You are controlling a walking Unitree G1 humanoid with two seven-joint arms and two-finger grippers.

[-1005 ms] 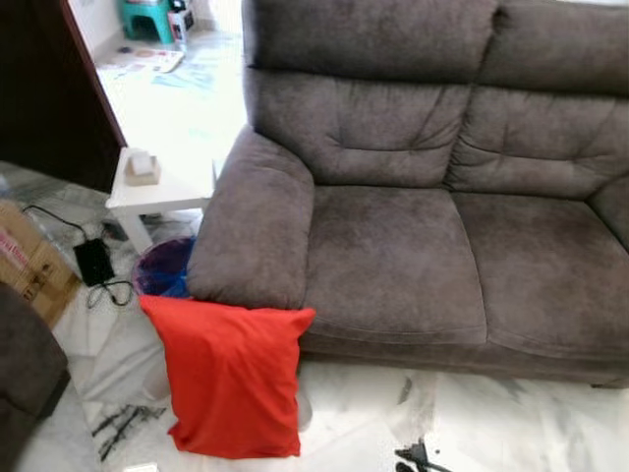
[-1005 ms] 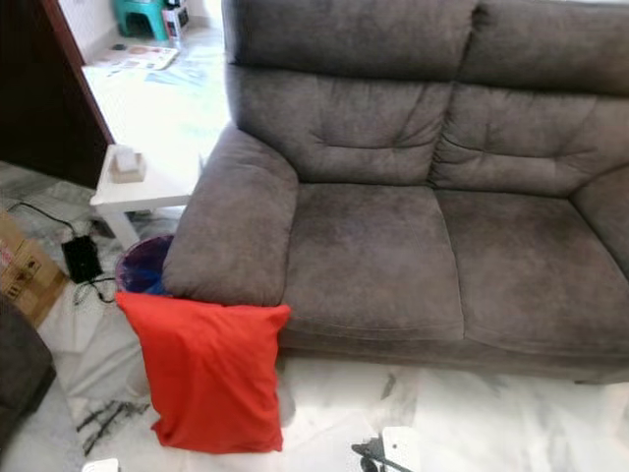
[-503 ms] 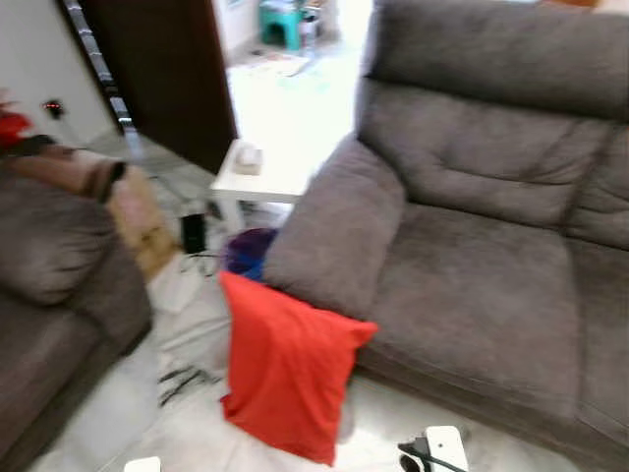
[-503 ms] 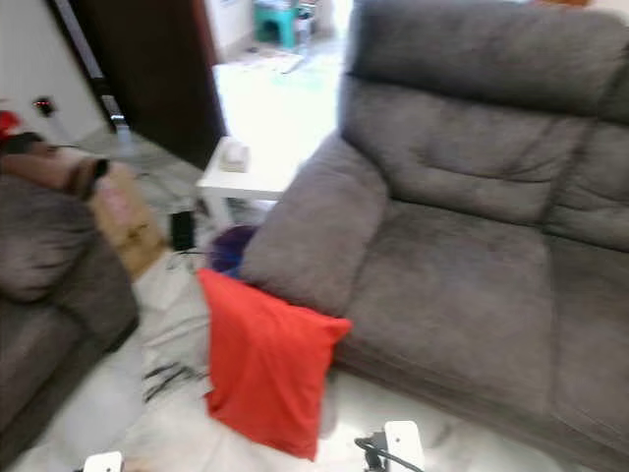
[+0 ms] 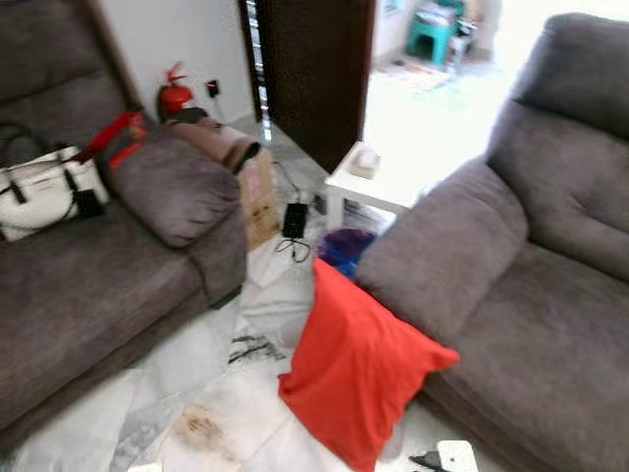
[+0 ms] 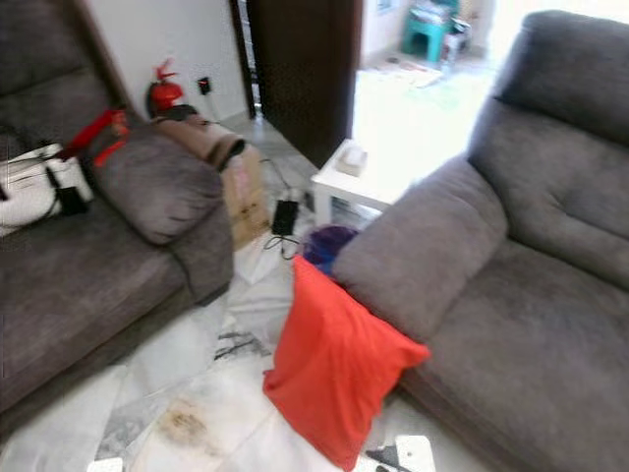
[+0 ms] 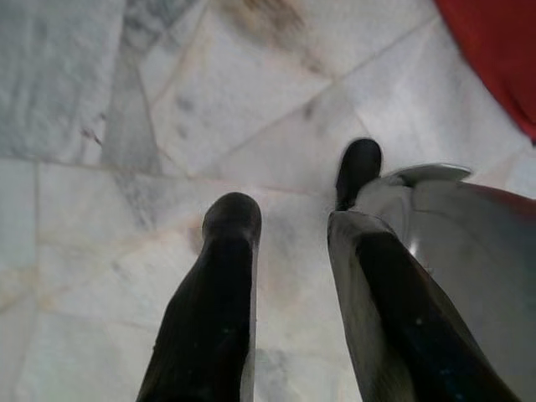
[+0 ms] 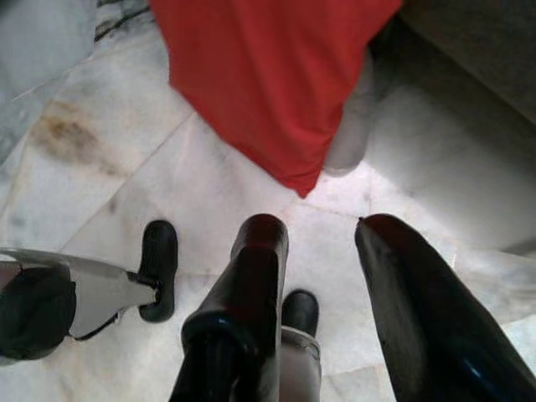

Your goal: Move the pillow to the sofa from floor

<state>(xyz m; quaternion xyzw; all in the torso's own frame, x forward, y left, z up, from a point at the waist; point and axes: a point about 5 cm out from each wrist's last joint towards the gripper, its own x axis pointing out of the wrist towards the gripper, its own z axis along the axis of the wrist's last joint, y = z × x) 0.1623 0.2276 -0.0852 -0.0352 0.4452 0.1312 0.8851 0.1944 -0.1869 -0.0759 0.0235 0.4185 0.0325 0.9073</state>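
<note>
Pillow (image 5: 359, 369) on floor (image 5: 211, 413) against sofa (image 5: 442, 265)

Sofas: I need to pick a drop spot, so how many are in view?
2. One grey sofa stands at the robot's left, a white bag on it; another at its right, red pillow leaning against its armrest.

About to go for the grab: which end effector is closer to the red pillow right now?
Right. The right end effector hangs open over the floor just short of the red pillow, at its lower corner. The left end effector, also open, hangs farther off, with the pillow at its view's edge.
</note>
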